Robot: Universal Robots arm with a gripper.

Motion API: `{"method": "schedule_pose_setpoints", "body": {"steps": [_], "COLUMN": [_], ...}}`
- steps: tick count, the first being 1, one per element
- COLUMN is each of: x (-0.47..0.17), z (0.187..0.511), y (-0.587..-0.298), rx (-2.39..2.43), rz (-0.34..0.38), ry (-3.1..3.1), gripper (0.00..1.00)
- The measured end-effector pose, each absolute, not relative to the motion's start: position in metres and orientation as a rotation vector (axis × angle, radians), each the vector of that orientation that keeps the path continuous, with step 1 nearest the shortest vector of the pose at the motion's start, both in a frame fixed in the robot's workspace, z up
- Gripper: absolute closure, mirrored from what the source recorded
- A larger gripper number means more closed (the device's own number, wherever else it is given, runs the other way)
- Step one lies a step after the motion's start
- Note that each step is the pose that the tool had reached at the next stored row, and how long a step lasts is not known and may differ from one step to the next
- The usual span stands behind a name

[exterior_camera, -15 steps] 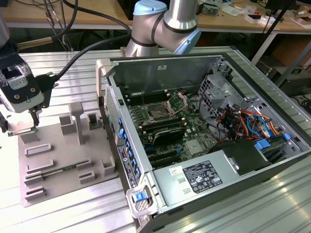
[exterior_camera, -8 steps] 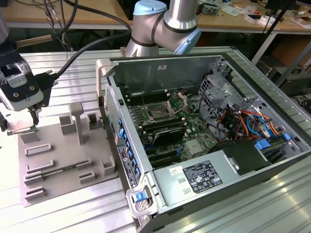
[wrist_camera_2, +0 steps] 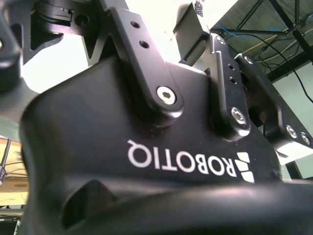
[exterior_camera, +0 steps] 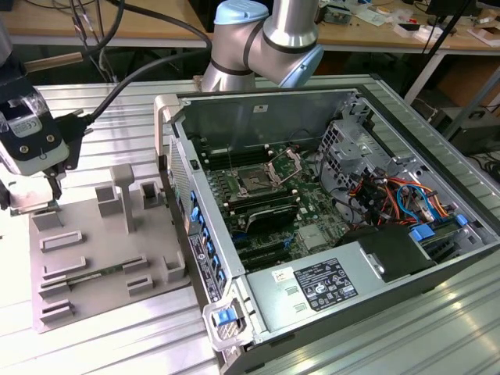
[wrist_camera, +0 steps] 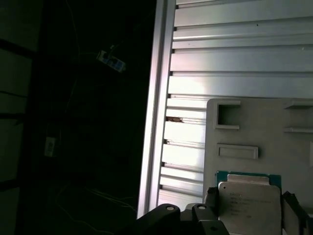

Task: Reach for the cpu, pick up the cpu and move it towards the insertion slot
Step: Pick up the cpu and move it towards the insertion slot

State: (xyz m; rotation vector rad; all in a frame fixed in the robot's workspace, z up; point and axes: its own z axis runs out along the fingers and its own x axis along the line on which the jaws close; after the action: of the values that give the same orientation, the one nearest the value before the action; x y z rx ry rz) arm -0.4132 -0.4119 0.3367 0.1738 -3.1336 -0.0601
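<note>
Grips the cpu (wrist_camera: 249,205) with the gripper (wrist_camera: 250,201) in the first wrist view, fingers (wrist_camera: 211,198) narrowed to the chip's width, one against each side edge, silver lid up and a green board edge showing. Sits well above the grey plastic tray (wrist_camera: 254,132) on the slatted aluminium table (wrist_camera: 234,58), at the tray corner on the exterior view's left. Well apart from the insertion slot (exterior_camera: 254,181), away on the exterior view's right inside the open computer case (exterior_camera: 367,117), with the hinged bracket (exterior_camera: 285,160) swung open and the power-supply box (exterior_camera: 324,285) nearer the camera.
</note>
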Motion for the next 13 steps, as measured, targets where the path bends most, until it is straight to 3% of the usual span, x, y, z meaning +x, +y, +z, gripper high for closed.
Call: {"method": "schedule_pose_setpoints", "body": {"steps": [13], "x": [-0.4131], "z": [0.3448], "y": [-0.4119], "rx": [0.174], "rz": [-0.06], "ry": [-3.134], "gripper": [0.45]}}
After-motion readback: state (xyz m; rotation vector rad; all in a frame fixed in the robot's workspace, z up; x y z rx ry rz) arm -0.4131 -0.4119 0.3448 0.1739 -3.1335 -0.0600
